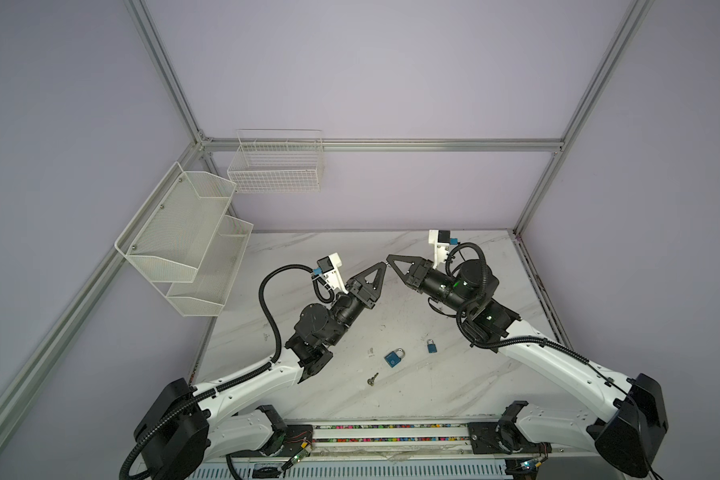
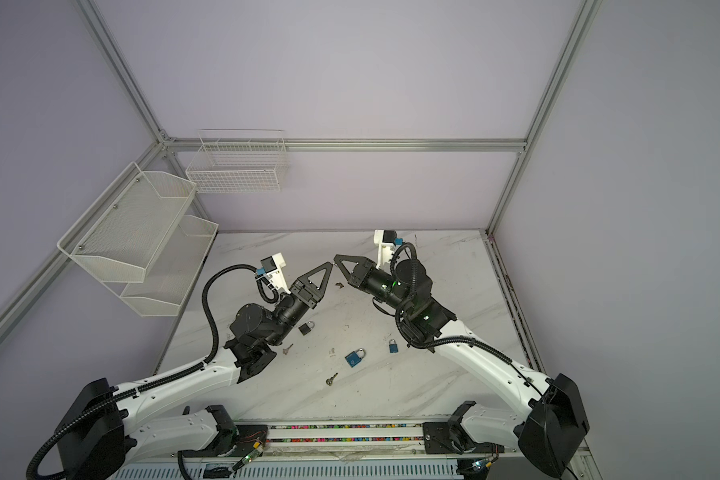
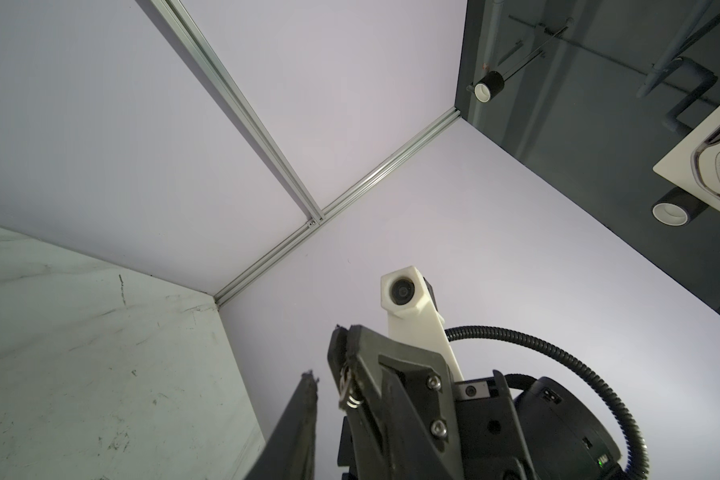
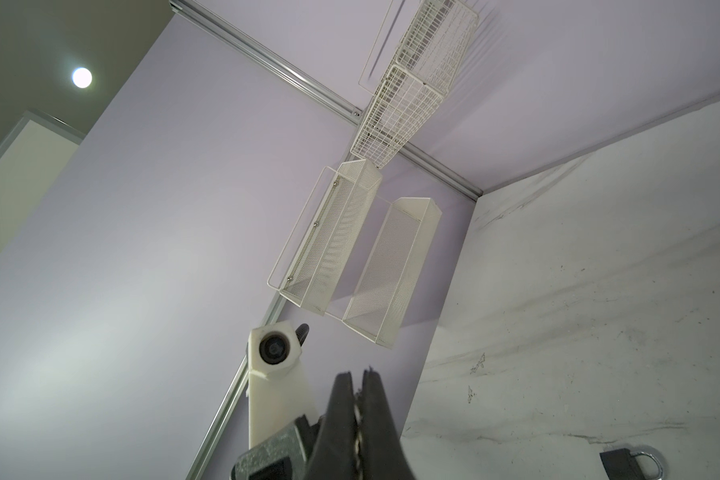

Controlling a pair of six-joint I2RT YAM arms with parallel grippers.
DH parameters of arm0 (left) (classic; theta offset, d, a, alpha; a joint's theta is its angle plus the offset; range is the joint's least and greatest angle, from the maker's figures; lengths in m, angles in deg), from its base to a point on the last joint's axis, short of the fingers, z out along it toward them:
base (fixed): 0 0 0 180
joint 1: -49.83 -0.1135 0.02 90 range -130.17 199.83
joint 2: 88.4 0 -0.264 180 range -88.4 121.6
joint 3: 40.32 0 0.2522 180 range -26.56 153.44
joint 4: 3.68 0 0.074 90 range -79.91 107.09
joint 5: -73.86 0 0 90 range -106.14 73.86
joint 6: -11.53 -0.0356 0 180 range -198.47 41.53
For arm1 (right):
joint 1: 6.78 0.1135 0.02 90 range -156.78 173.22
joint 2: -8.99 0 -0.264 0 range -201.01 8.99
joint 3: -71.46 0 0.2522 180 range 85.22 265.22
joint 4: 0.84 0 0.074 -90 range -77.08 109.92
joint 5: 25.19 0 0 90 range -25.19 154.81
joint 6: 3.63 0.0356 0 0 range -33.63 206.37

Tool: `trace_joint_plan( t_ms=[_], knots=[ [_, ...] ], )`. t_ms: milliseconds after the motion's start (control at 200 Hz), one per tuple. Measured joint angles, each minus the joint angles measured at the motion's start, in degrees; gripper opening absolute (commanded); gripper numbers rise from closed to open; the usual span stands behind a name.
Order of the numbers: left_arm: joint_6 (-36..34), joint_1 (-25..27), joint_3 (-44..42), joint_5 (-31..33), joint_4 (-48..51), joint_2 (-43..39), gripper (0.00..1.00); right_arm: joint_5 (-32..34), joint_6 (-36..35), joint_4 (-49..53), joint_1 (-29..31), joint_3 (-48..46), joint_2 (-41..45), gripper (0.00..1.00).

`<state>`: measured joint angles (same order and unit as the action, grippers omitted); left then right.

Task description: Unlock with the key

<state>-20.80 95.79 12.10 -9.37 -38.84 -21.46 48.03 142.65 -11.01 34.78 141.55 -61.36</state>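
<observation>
Both grippers are raised above the marble table [image 1: 454, 386], their tips meeting in mid-air in both top views. My right gripper [image 1: 390, 259] [image 4: 360, 376] is shut on a small metal key. The key's ring [image 3: 348, 392] hangs from between its fingers in the left wrist view. My left gripper [image 1: 382, 267] points at that tip. One of its fingers [image 3: 304, 415] stands a little apart from the ring, and the other is in front of the right gripper. A blue padlock [image 1: 393, 357], a smaller blue padlock [image 1: 431, 345] and a black padlock [image 2: 306, 328] lie on the table below.
Loose keys lie on the table, one [image 1: 372, 379] in front of the blue padlock and another [image 2: 287, 350] by the left arm. Two white mesh bins [image 1: 184, 241] and a wire basket [image 1: 275, 166] hang on the walls at the back left.
</observation>
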Motion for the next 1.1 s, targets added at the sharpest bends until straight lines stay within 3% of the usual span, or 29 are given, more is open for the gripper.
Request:
trace_joint_plan(
  t_ms=[150, 590, 995, 1100],
  knots=[
    [0.44, 0.20, 0.00, 0.39, -0.39, 0.02, 0.17, 0.00, 0.00, -0.81, 0.02, -0.39, -0.46, 0.00],
    [1.70, 0.31, 0.11, 1.38, -0.20, 0.87, 0.16, -0.09, -0.02, -2.49, 0.09, -1.11, -0.72, 0.00],
    [1.62, 0.37, 0.24, 2.05, 0.31, 1.73, 0.00, -0.20, -0.24, -3.34, 0.09, -1.51, -1.22, 0.00],
    [1.42, 0.37, 0.76, 2.29, 0.92, 1.73, 0.00, -0.09, -1.16, -3.56, 0.09, -1.51, -1.18, 0.00]
  ],
)
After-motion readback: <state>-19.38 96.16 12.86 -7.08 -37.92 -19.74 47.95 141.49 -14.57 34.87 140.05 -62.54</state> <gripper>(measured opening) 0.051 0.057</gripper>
